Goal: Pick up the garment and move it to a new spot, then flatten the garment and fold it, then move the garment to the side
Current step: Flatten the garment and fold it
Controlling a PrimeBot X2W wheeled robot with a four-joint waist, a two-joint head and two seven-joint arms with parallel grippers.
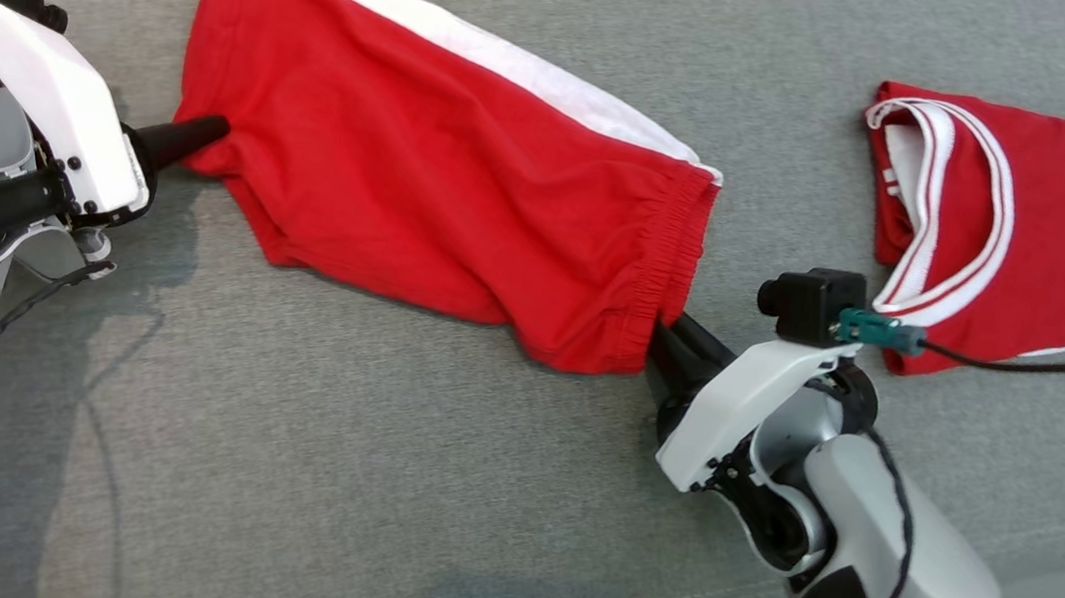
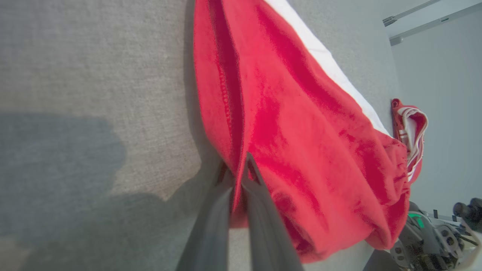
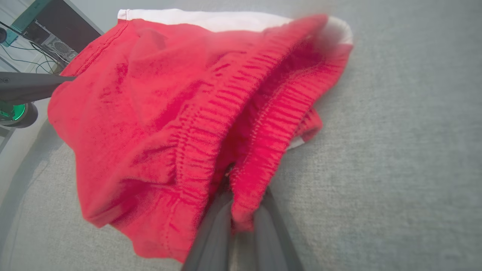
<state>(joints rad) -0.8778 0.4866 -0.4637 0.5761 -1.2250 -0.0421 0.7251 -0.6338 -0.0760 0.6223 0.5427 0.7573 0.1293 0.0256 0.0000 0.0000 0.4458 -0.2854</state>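
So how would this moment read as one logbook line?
stage: pick up | left claw: shut on shorts, leg end | right claw: shut on waistband | jersey: lying apart, right

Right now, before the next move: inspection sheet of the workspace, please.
Surface: grey woven fabric cushion, flat, shadowed on the robot's left.
Job's things: red fabric shorts with white side stripe, rumpled, spanned between both grippers.
Clutter: folded red basketball jersey with white trim, on the robot's right, apart from the shorts.
Grippers: left gripper shut on the leg hem; right gripper shut on the elastic waistband.
Cables: black cable from the right wrist camera runs over the jersey's lower edge.
Surroundings: dark equipment with wires beyond the cushion.
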